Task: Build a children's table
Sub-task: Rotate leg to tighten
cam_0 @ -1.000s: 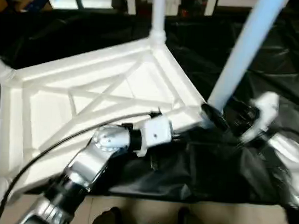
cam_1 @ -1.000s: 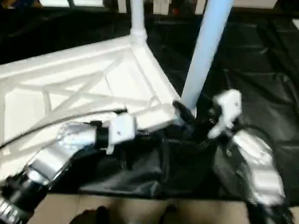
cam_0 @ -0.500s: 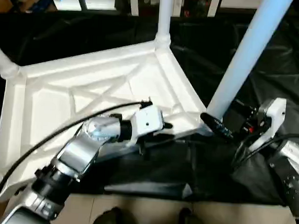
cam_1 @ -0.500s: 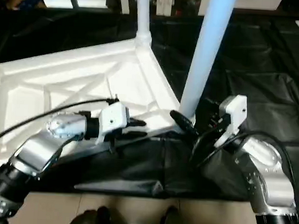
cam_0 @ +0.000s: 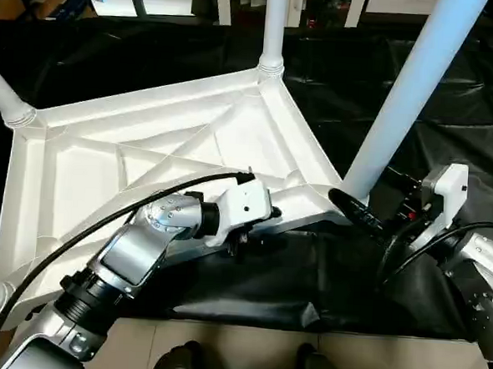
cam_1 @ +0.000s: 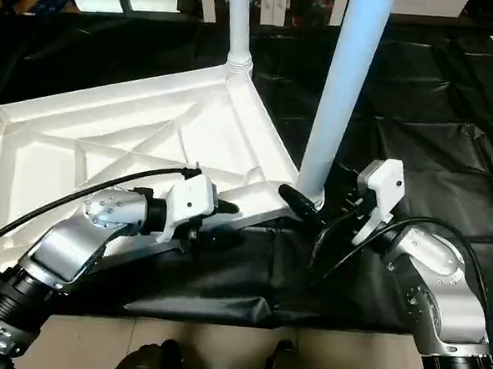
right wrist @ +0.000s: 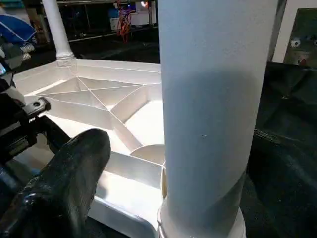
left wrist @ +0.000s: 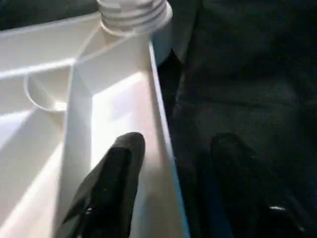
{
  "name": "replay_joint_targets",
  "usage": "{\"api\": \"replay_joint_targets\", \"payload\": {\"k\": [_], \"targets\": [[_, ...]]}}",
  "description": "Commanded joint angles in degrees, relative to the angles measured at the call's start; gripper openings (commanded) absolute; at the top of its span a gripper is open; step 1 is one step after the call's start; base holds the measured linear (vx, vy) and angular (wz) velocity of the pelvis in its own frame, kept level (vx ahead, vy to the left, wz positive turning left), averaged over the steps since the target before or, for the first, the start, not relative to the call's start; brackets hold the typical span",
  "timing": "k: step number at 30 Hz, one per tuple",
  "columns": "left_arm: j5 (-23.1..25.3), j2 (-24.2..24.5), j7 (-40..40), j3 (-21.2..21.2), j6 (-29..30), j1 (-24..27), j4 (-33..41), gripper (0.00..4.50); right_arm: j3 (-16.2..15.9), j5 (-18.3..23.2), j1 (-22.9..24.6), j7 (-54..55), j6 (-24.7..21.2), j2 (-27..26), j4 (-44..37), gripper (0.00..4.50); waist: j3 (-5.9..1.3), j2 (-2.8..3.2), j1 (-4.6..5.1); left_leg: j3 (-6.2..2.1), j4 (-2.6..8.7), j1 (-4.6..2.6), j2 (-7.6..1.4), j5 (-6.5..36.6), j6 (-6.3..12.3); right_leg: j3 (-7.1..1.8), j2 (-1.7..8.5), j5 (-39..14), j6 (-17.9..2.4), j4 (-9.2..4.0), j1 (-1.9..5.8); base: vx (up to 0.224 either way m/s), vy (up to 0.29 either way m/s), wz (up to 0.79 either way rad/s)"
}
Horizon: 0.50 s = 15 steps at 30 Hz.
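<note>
Left eye view: the children's table top (cam_0: 148, 157) lies upside down on a black sheet (cam_0: 452, 105), ribbed underside up, with legs standing in its corner sockets. The nearest leg (cam_0: 407, 86) rises from the corner closest to the right arm; another leg (cam_0: 274, 23) stands at the far corner.

The left claw (left wrist: 171, 163) is at the top's near rim, fingers parted, one finger (left wrist: 106, 191) inside the rim wall and the other outside over the sheet, neither pressing on it.

The right claw (cam_1: 300, 203) is spread wide just beside the base of the nearest leg, holding nothing.
</note>
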State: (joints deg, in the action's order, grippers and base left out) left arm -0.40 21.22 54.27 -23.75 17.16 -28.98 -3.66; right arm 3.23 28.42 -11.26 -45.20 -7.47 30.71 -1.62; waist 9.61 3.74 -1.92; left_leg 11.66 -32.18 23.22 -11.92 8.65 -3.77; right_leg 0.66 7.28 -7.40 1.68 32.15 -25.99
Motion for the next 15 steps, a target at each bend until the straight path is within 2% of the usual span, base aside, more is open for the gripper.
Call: {"api": "replay_joint_targets", "payload": {"k": [1, 2, 4, 6, 7, 9, 14, 15], "targets": [[0.6, 0.6, 0.1, -0.9, 0.5, 0.2, 0.3, 2.45, 0.1, -0.7, 0.3, 0.1, -0.7, 0.7, -0.7, 4.50, -4.61, -0.63, -0.04, 0.30, 3.21, -1.34, 0.17, 11.3, 6.67, 0.29, -1.08, -8.6, -14.8, -2.42, 3.47, 0.000, 0.000, 0.00], [3.0, 0.3, -1.7, -1.1, -0.6, -0.4, -1.5, 2.45, 0.2, -0.8, 0.3, 0.0, -0.8, 0.5, -0.7, 4.50, -4.63, -0.68, 0.00, 0.32, 3.18, -1.29, 0.18, 11.2, 6.79, 0.29, -1.11, -8.3, -14.8, -2.43, 3.52, 0.000, 0.000, 0.00], [4.4, -0.6, -3.7, -1.1, -1.5, -1.1, -3.4, 2.45, 0.2, -1.0, 0.2, -0.1, -0.9, 0.3, -0.8, 4.50, -4.64, -0.72, -0.03, 0.32, 3.14, -1.30, 0.19, 11.0, 7.04, 0.29, -1.07, -8.1, -14.8, -2.41, 3.55, 0.000, 0.000, 0.00], [4.8, -1.0, -4.4, -1.2, -1.8, -1.6, -4.3, 2.45, 0.1, -1.2, 0.2, -0.2, -0.9, 0.3, -0.8, 4.50, -4.53, -0.80, -0.19, 0.44, 3.12, -1.48, 0.18, 12.0, 6.80, 0.23, -1.08, -10.0, -14.4, -2.67, 3.34, 0.000, 0.000, 0.00], [5.0, -1.0, -4.4, -1.3, -1.8, -1.8, -4.5, 2.45, 0.1, -1.2, 0.2, -0.2, -0.9, 0.3, -0.8, 4.50, -4.47, -0.79, -0.18, 0.36, 3.23, -1.30, 0.23, 12.4, 6.64, 0.25, -1.01, -11.2, -14.1, -2.74, 3.44, 0.000, 0.000, 0.00], [4.6, -0.9, -3.9, -1.5, -1.4, -1.8, -4.7, 2.18, 0.0, -1.3, 0.2, -0.3, -1.0, 0.3, -0.8, 4.50, -4.47, -0.74, -0.15, 0.28, 3.31, -1.26, 0.23, 13.0, 6.28, 0.30, -0.96, -12.3, -13.6, -2.82, 3.41, 0.000, 0.000, 0.00], [3.7, -1.2, -3.3, -1.3, -0.7, -1.7, -4.6, 1.92, 0.2, -1.2, 0.2, -0.4, -1.1, 0.3, -0.8, 4.50, -4.48, -0.73, -0.12, 0.24, 3.34, -1.22, 0.23, 12.9, 6.15, 0.31, -1.00, -12.3, -13.4, -2.84, 3.34, 0.000, 0.000, 0.00], [3.7, -1.4, -3.1, -1.3, -0.7, -1.6, -4.7, 1.69, 0.2, -1.2, 0.3, -0.5, -1.2, 0.2, -0.9, 4.50, -4.51, -0.71, -0.12, 0.23, 3.33, -1.24, 0.22, 12.7, 6.22, 0.32, -1.02, -12.0, -13.4, -2.81, 3.33, 0.000, 0.000, 0.00]]}}
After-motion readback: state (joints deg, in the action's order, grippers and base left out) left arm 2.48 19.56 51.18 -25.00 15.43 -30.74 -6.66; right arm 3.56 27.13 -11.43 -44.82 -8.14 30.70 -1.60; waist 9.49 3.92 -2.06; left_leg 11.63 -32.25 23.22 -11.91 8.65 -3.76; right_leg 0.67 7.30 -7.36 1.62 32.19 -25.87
